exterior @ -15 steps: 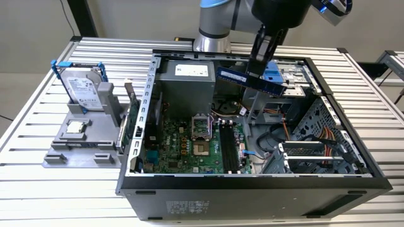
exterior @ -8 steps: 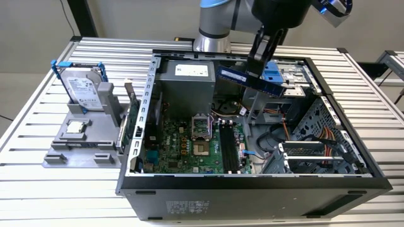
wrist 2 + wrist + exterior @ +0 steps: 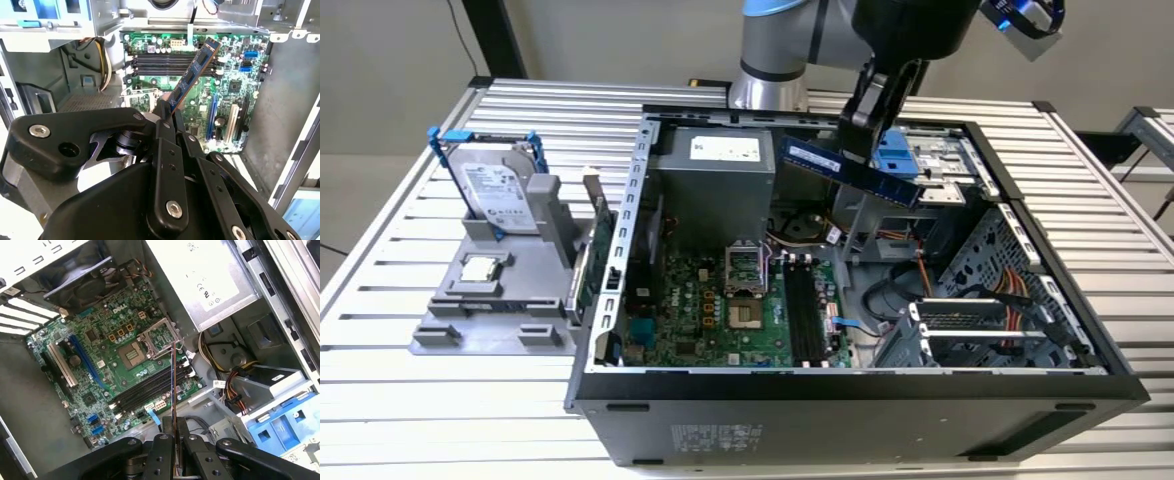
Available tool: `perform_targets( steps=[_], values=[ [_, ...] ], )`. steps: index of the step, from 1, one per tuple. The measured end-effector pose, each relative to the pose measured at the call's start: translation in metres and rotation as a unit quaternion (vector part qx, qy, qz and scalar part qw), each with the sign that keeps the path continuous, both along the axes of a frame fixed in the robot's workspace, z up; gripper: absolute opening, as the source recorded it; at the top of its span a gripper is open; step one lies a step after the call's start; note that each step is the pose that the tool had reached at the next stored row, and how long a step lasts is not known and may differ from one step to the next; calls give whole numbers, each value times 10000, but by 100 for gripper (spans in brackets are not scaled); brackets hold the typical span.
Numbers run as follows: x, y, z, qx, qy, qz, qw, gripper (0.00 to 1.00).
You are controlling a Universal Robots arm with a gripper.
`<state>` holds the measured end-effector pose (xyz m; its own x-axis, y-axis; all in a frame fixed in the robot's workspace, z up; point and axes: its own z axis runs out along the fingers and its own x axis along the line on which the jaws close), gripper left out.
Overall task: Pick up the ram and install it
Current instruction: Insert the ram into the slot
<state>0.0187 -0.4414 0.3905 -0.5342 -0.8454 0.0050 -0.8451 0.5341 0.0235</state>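
The ram (image 3: 847, 170) is a long dark stick with black chips, held tilted in the air over the open computer case (image 3: 854, 390). My gripper (image 3: 869, 148) is shut on it around the middle of its length. In the second wrist view the ram (image 3: 193, 72) sticks out from the black fingers (image 3: 163, 125) toward the motherboard's long black memory slots (image 3: 167, 62). The first wrist view has the ram (image 3: 173, 385) edge-on, above those slots (image 3: 147, 388) beside the open processor socket (image 3: 135, 354). It hangs apart from the slots (image 3: 803, 310).
A silver hard drive in a blue frame (image 3: 494, 185) and a small square processor chip (image 3: 480, 267) rest on a grey fixture (image 3: 491, 320) at the exterior view's left. Inside the case are the power supply (image 3: 714, 175), cable bundles (image 3: 927, 260) and a drive cage (image 3: 981, 335).
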Motion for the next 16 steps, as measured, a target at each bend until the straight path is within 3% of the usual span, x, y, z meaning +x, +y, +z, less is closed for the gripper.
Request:
perform_targets(
  steps=[9, 16],
  values=[
    [0, 0, 0, 0, 0, -342, 9994, 0],
    [-1, 0, 0, 0, 0, -638, 9980, 0]
  ],
)
